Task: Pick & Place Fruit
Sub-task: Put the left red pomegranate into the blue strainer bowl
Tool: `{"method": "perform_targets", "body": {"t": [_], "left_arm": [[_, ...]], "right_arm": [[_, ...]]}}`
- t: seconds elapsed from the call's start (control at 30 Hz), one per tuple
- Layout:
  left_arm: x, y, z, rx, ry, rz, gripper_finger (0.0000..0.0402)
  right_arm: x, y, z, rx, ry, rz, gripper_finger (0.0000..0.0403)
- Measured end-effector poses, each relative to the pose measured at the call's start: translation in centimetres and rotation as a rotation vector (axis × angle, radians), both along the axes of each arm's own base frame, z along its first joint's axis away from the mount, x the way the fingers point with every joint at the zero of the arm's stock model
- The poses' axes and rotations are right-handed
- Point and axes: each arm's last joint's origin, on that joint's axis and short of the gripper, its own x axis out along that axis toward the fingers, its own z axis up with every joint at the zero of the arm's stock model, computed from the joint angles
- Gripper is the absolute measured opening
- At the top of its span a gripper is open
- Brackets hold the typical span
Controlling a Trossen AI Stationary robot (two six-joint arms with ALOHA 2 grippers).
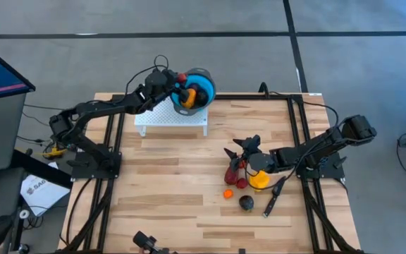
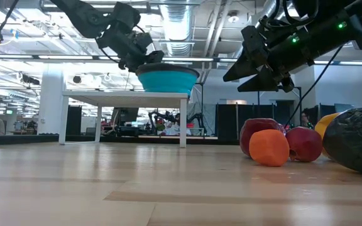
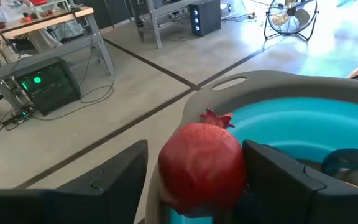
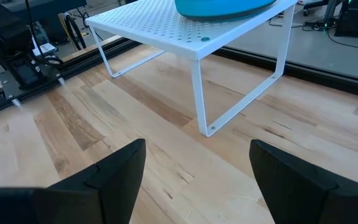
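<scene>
Pomegranate-red fruit (image 3: 201, 163) sits clamped between the fingers of the left gripper (image 1: 180, 79), held at the rim of the blue bowl (image 1: 201, 82) that stands on a white perforated stand (image 1: 162, 118) at the far edge of the wooden desk (image 1: 168, 190). In the left wrist view the red piece hangs partly over the bowl's rim, its small crown pointing toward the bowl, and an orange piece (image 1: 187, 97) already lies inside the bowl.

Across the desk, the right gripper (image 1: 243, 146) hovers with its fingers spread and empty, just above and beside the remaining cluster of fruit: two red pieces (image 2: 281, 139), a small orange piece (image 2: 269, 147), a larger yellow one (image 1: 259, 179) and a dark purple one (image 1: 246, 203). These lie close together on the desk's right half, below the gripper without touching it. A black-handled knife (image 1: 273, 199) lies just right of the cluster.
</scene>
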Motion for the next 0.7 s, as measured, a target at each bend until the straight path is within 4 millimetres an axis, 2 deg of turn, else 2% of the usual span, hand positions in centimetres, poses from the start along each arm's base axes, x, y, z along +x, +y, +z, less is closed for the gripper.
{"method": "perform_targets", "body": {"t": [0.4, 0.7], "left_arm": [[-0.1, -0.1, -0.2, -0.021, 0.023, 0.000, 0.0297], [-1.0, -0.7, 1.7, 0.014, -0.029, -0.004, 0.0316]], "right_arm": [[0.0, 0.0, 0.0, 0.000, -0.001, 0.000, 0.0282], [0.0, 0.0, 0.0, 0.000, 0.000, 0.000, 0.0282]]}}
